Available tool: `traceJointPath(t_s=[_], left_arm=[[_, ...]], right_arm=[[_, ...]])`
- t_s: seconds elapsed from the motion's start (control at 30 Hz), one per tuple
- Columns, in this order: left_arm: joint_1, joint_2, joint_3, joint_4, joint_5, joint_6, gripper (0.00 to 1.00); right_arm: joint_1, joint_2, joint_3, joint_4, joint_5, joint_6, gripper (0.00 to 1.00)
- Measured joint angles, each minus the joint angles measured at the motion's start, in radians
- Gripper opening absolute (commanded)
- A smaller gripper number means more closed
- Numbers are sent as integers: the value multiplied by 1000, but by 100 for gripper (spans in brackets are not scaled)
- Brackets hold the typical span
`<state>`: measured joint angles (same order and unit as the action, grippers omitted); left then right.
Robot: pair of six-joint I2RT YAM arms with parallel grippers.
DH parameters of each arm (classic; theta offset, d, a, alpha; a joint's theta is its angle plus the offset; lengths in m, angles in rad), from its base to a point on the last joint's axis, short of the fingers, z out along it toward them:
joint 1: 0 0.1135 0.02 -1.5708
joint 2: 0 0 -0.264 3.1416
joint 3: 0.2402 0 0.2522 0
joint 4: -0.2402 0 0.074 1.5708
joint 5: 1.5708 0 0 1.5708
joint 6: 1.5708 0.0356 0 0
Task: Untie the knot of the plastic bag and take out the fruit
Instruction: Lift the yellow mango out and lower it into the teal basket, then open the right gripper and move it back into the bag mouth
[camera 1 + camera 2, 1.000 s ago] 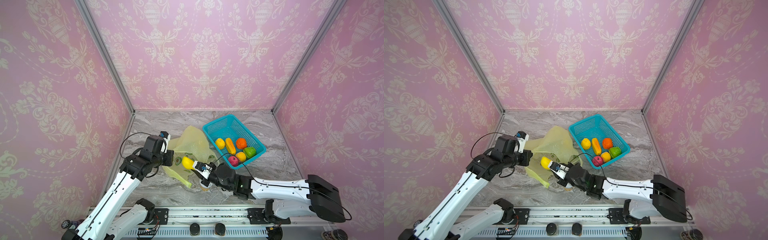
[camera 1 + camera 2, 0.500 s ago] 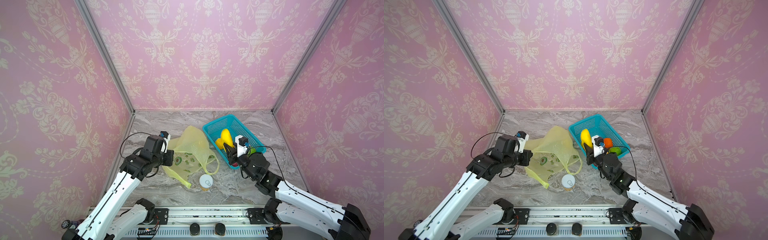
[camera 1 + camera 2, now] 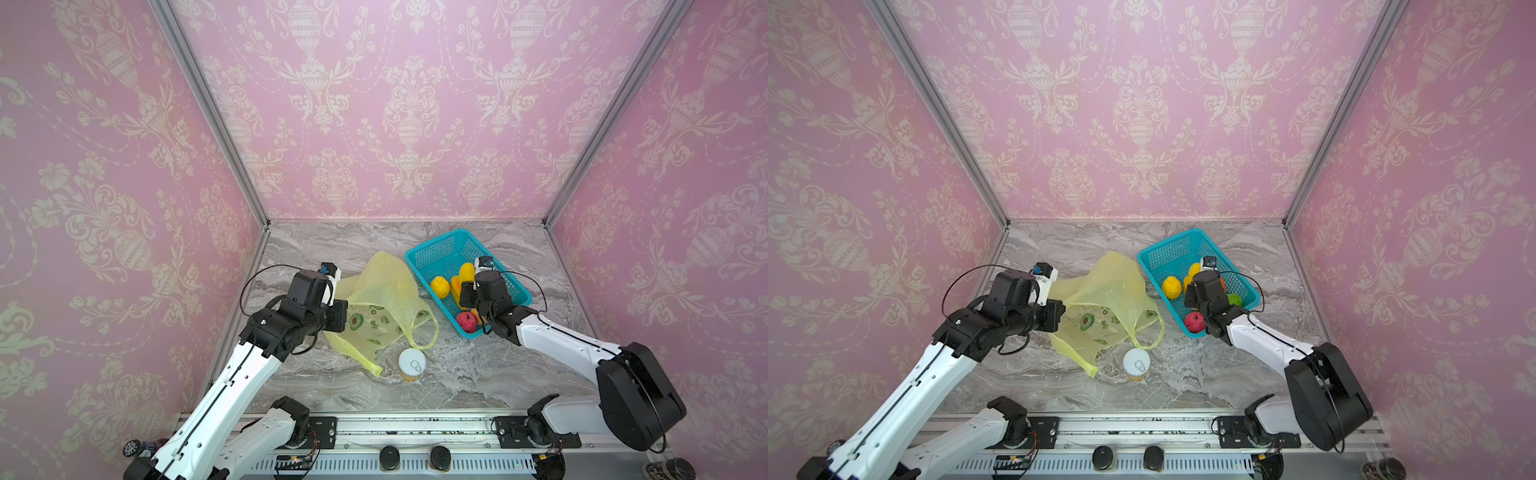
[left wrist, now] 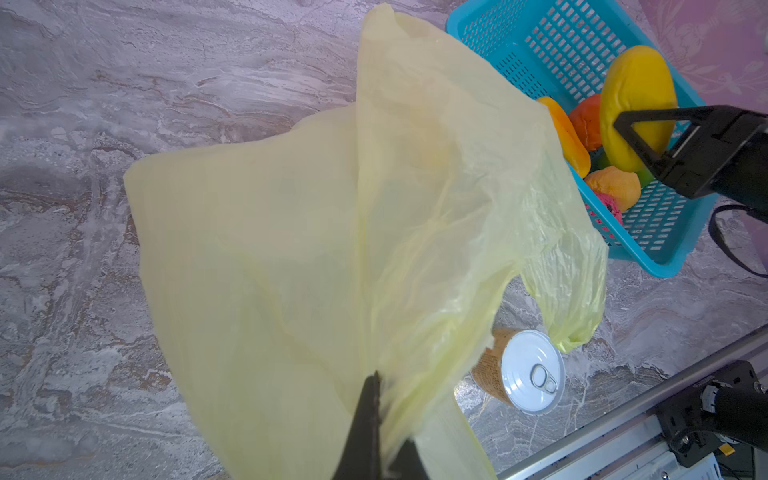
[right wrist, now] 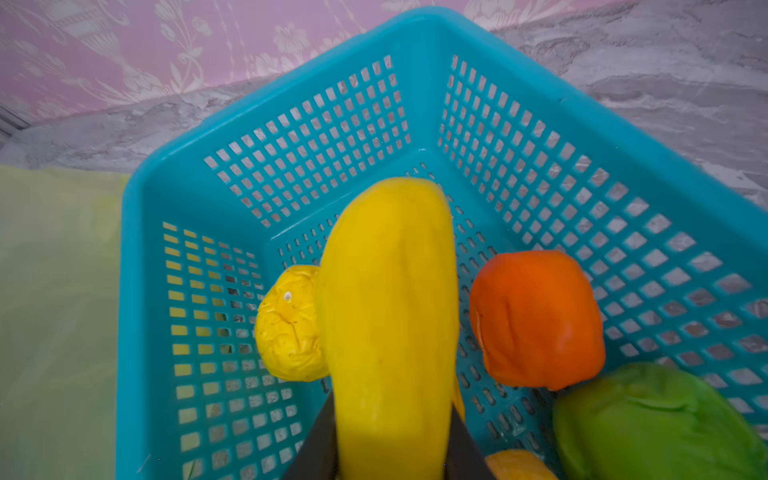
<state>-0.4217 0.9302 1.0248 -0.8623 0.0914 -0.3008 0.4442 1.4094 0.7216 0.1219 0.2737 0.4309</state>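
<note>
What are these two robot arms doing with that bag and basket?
The left tool is shut on the thin pale-yellow plastic bag. The right tool grips a long yellow toy fruit over the turquoise perforated basket, where a yellow lemon and an orange round piece lie. A white-lidded can stands beside the bag.

Bright, even light; faint shadow beside the can [image 3: 412, 365]; bag [image 4: 332, 249] beside it blurred in the left wrist view.

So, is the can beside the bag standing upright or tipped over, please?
Upright: the can stands on its base, with its white pull-tab lid facing straight up.
</note>
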Motion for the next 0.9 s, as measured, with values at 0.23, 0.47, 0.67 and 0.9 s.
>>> traceJointPath(t_s=[0.23, 0.47, 0.67, 0.9], left_arm=[[0, 0, 0, 0, 0, 0, 0], [0, 0, 0, 0, 0, 0, 0], [0, 1, 0, 0, 0, 0, 0], [0, 0, 0, 0, 0, 0, 0]], right_arm=[[-2, 164, 118, -58, 19, 8, 13], [-13, 246, 193, -57, 41, 13, 39], [-13, 257, 182, -76, 39, 12, 71], [-13, 168, 75, -63, 23, 6, 94]])
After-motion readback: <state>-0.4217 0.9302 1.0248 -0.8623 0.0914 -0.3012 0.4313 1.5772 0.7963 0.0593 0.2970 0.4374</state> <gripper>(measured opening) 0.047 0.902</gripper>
